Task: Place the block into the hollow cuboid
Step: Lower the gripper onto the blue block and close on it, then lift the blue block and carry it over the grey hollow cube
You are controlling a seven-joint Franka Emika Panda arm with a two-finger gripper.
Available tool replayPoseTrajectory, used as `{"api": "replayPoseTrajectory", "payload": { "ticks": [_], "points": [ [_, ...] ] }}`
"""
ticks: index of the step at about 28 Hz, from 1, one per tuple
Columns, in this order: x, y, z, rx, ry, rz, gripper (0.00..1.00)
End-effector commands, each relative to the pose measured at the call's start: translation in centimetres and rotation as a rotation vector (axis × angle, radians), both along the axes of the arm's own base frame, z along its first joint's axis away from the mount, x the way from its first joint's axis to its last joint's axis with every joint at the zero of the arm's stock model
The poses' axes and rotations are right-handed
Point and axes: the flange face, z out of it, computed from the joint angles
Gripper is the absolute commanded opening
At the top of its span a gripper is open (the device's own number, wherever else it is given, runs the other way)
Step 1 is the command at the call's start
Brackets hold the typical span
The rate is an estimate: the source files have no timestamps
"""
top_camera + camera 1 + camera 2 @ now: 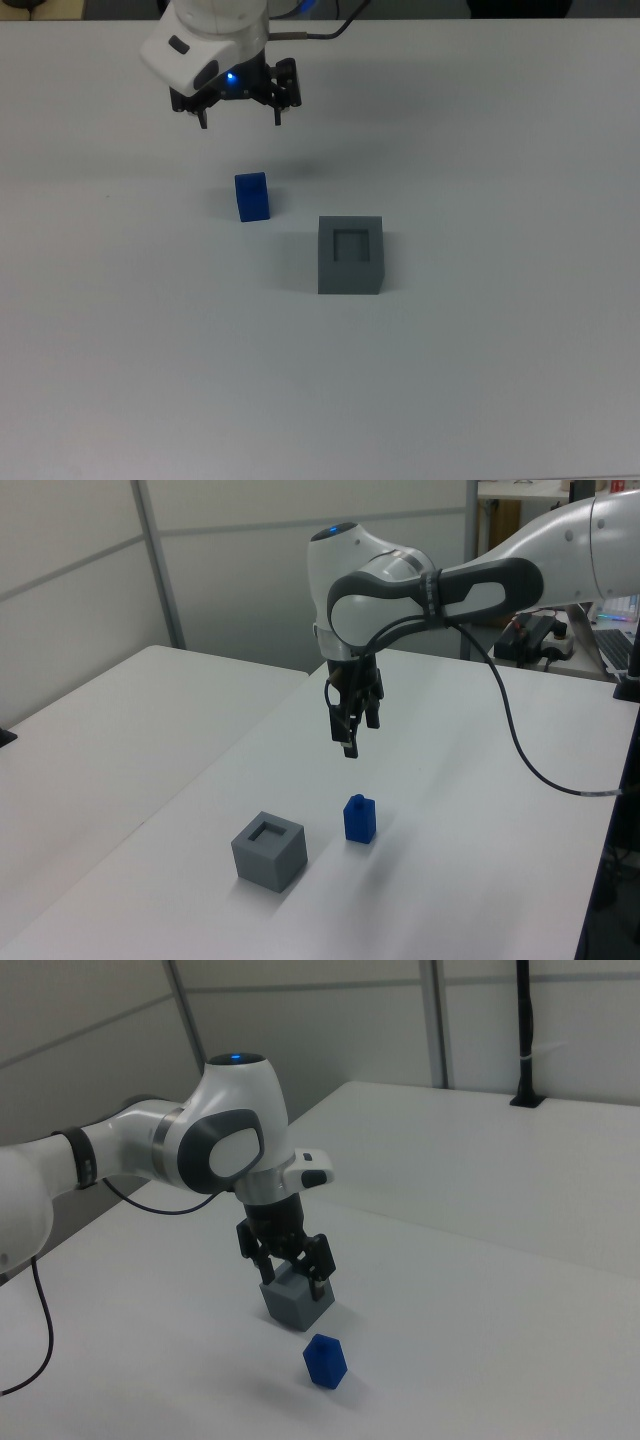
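My white table [480, 380] spreads bare below me; a black post [524, 1035] stands on the neighbouring table [480, 1150].

Blue block [252, 196] beside grey hollow cuboid [350, 256]

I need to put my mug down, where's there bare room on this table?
The table is bare along the top view's bottom, left and right. The only crowded part is mid-table: the blue block beside the grey box, with the gripper hanging nearby.
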Motion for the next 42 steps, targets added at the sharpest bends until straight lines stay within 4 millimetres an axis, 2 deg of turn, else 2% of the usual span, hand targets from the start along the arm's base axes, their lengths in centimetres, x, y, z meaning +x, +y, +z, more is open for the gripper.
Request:
{"api": "replayPoseTrajectory", "payload": {
  "ticks": [1,7,17,20,23,26,28,29,34,39,42],
  "points": [
    [0.7,0.0,-4.3,-0.011,0.038,0.089,1.0],
    [1.9,0.5,-7.2,-0.021,0.057,0.021,1.0],
    [3.2,0.5,-10.9,-0.027,0.06,0.022,1.0],
    [3.7,1.0,-12.9,-0.048,0.068,0.043,1.0],
    [3.7,1.2,-13.6,-0.063,0.075,0.051,1.0],
    [3.7,1.3,-13.9,-0.069,0.08,0.059,0.8],
    [3.7,1.3,-14.0,-0.069,0.083,0.064,0.61],
    [3.7,1.4,-14.0,-0.068,0.083,0.07,0.44],
    [3.7,1.4,-13.9,-0.065,0.086,0.087,0.01],
    [3.6,1.3,-13.8,-0.057,0.091,0.094,0.0],
    [3.8,1.2,-12.7,-0.048,0.072,0.076,0.0]
  ]
}}
